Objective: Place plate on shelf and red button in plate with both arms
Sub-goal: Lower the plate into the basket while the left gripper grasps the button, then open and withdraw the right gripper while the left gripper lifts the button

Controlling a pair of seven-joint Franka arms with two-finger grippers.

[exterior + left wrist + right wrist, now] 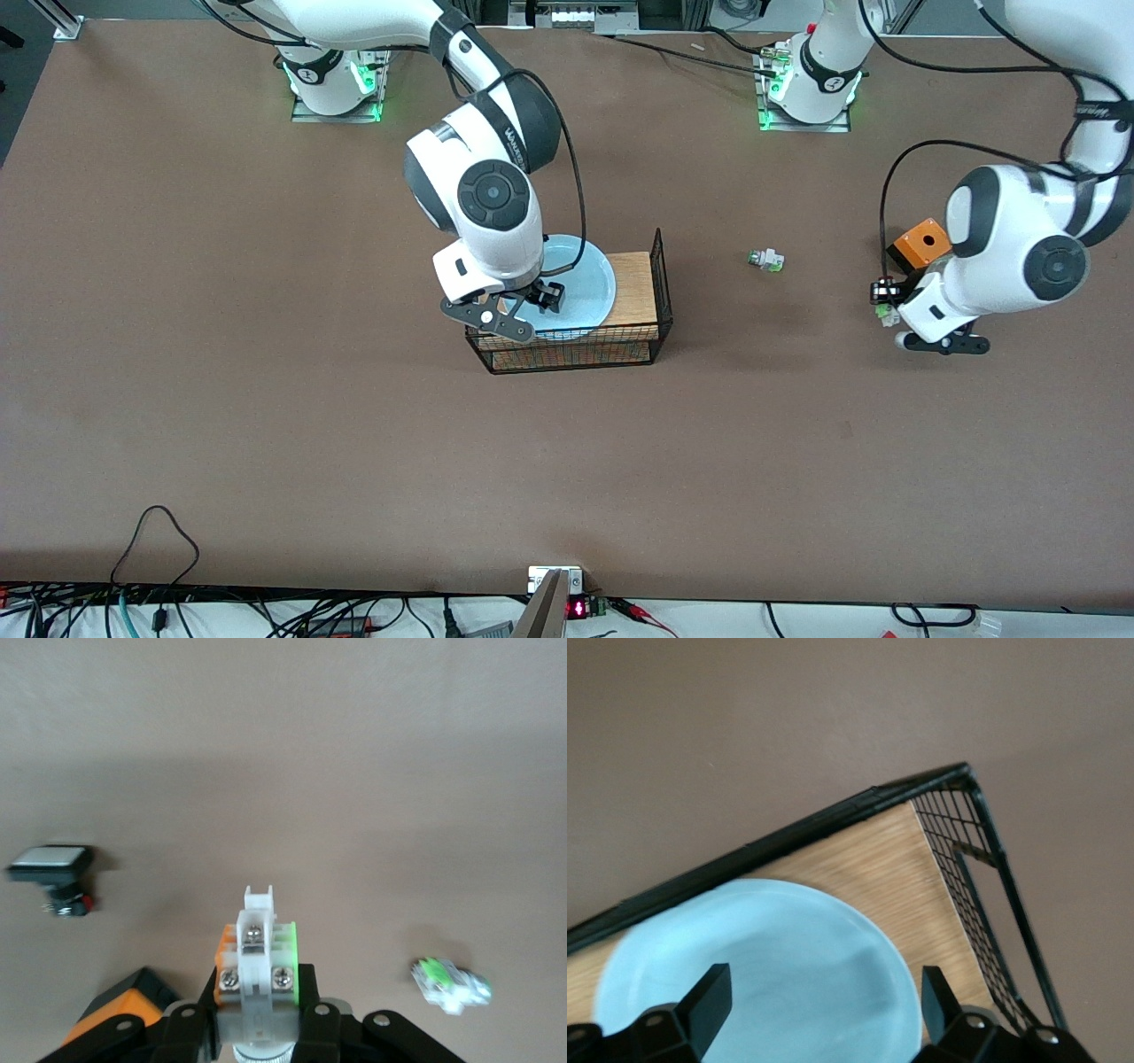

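Plate in the wire rack, button part held aloft

Plate (585,288) lay on the wooden floor of the wire rack (660,292), partly hidden by the right gripper (523,310), whose fingers stood wide apart over it, holding nothing. Left gripper (886,306) was clamped on the red button (257,961) above the worktop (266,399), near the orange block (921,244); its red cap was hidden.

The front view looks down from high across the surface (266,425), facing both robot bases, with the wire rack (660,292) near mid-frame; the right wrist view sits close above that rack (983,859), looking down onto the plate (788,966) lying in it, which the front view also shows (589,283). The left wrist view looks down from close over the surface toward the left arm's end, well apart from the rack; it shares the small green-and-white part (449,983) with the front view (766,260).
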